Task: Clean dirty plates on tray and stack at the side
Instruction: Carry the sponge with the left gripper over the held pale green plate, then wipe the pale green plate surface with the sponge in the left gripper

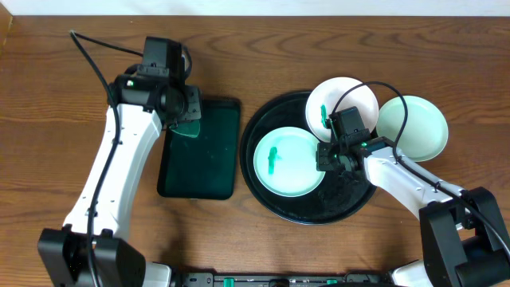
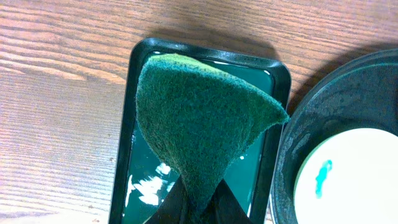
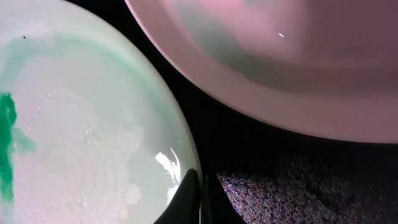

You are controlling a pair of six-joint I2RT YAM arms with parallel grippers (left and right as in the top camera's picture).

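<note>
Plate (image 1: 288, 162) is sitting smeared; left gripper (image 2: 198, 208) is pinching pad (image 2: 199, 118), right gripper (image 3: 200, 196) closed at rim; scrubbing needs pad carried over.

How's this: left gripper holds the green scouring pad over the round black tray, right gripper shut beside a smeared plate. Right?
No. The left wrist view shows the left gripper holding the green scouring pad over the rectangular dark green tray, not the round black tray. The rest holds.
</note>
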